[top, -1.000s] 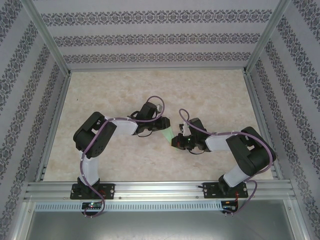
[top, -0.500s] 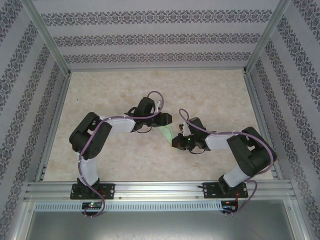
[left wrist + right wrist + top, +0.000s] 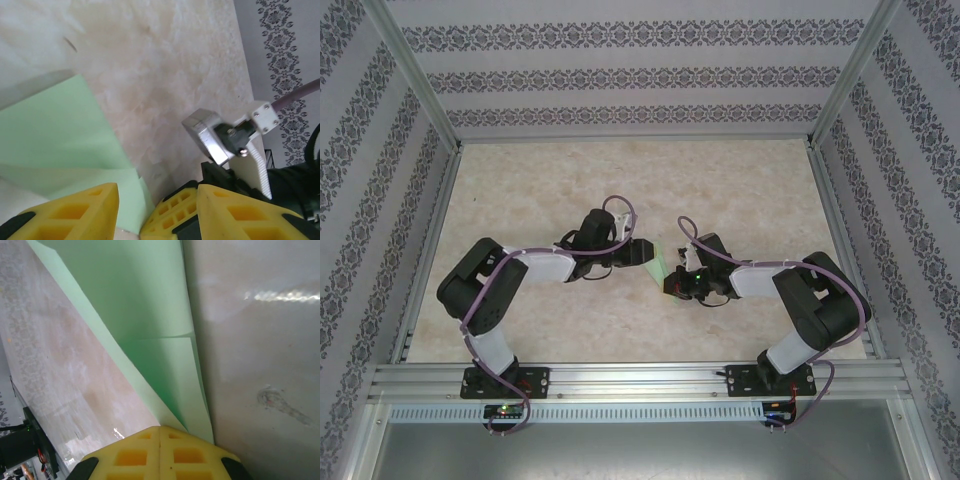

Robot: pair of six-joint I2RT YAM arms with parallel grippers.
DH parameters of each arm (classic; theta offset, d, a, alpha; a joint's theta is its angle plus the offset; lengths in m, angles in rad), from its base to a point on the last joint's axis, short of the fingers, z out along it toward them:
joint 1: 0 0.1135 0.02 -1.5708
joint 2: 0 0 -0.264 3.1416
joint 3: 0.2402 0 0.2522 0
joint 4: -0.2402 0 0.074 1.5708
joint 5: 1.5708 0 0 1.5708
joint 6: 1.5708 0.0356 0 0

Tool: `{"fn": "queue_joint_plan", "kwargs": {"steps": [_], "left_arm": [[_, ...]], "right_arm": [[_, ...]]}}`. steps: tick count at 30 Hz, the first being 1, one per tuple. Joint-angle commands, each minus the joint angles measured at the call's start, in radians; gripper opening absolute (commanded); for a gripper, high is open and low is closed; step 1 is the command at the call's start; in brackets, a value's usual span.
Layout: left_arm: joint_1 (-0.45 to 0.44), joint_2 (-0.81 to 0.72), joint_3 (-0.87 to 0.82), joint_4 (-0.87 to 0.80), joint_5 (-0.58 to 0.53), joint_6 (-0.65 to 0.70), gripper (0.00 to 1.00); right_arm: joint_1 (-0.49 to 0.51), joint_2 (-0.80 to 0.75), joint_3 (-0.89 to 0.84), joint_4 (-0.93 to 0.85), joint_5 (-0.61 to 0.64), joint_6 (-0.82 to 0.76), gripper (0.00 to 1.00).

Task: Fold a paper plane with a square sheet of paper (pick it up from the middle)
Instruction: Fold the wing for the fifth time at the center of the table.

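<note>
Pale green and thinly creased, the folded sheet of paper (image 3: 150, 315) sits mid-table between the arms, one end pinched in the right gripper's (image 3: 160, 432) closed yellow fingers. The left gripper (image 3: 131, 210) stands part-open at its other edge. The marbled beige table (image 3: 620, 180) lies underneath, with patterned wallpaper (image 3: 620, 75) beyond.

Top external: set high, above and behind the arm bases (image 3: 505, 380), tilted down; the whole counter (image 3: 620, 180) is taken in from afar. Left wrist: aimed past its jaws, low across the counter, close. Right wrist: aimed onto the counter, very close. The green paper (image 3: 659, 262) is shared by all three.
</note>
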Motion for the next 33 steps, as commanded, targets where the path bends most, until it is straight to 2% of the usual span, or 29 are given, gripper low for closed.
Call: {"fn": "queue_joint_plan", "kwargs": {"steps": [1, 13, 19, 26, 33], "left_arm": [[-0.014, 0.012, -0.012, 0.102, 0.024, -0.010, 0.46], [-0.024, 0.148, 0.034, 0.149, -0.012, -0.016, 0.46], [-0.022, 0.162, 0.047, 0.101, -0.124, 0.014, 0.44], [-0.009, 0.172, 0.089, 0.008, -0.166, 0.054, 0.43], [0.034, 0.177, 0.084, 0.015, -0.139, 0.088, 0.42]], "right_arm": [[-0.001, 0.045, -0.015, -0.095, 0.069, -0.002, 0.00], [-0.001, 0.045, -0.021, -0.091, 0.064, 0.002, 0.00], [0.002, 0.036, -0.031, -0.102, 0.050, -0.008, 0.00], [0.002, 0.012, -0.041, -0.139, 0.058, -0.028, 0.00], [-0.001, 0.007, -0.041, -0.143, 0.057, -0.031, 0.00]]}}
